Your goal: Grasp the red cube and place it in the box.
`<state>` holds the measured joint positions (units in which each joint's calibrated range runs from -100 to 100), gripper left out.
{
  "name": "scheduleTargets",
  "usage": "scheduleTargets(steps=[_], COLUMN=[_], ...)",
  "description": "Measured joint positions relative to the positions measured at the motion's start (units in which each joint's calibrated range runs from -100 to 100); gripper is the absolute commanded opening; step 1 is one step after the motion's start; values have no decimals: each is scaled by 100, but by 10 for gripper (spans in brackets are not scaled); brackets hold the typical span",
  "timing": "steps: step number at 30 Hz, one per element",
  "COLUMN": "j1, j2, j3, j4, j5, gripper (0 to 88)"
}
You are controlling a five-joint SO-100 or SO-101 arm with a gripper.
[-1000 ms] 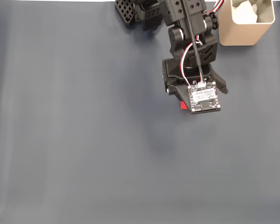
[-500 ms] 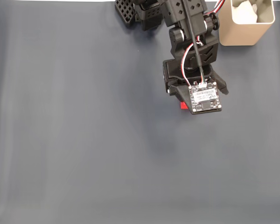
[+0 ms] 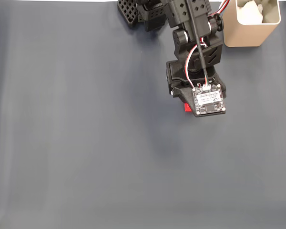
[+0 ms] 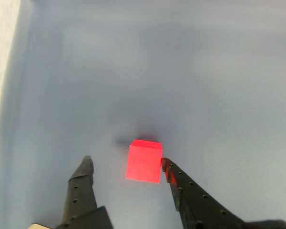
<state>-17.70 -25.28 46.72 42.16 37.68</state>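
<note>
Claw (image 4: 125, 162) has settled a touch lower over the red cube (image 4: 143, 161), open, right finger touching it, left apart; not gripped, box (image 3: 251, 24) waits.

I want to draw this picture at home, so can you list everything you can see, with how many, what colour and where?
red cube: one, bright red, on the dark surface between the two fingers; the right finger in the wrist view touches its side.
box: one, beige with a pale inside, top right corner of the fixed view.
table cover: one, dark blue-grey, under everything.
arm: one, black with red and white wires and a small circuit board, reaching down from the top edge.
tool: one, black, open around the cube.
</note>
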Motion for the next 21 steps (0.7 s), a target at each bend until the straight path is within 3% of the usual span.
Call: scheduleTargets(steps=[6,21], j1=[0,-8], j2=[0,-27], j3=[0,64], j4=[0,-8], j5=[0,103], gripper=[172,77])
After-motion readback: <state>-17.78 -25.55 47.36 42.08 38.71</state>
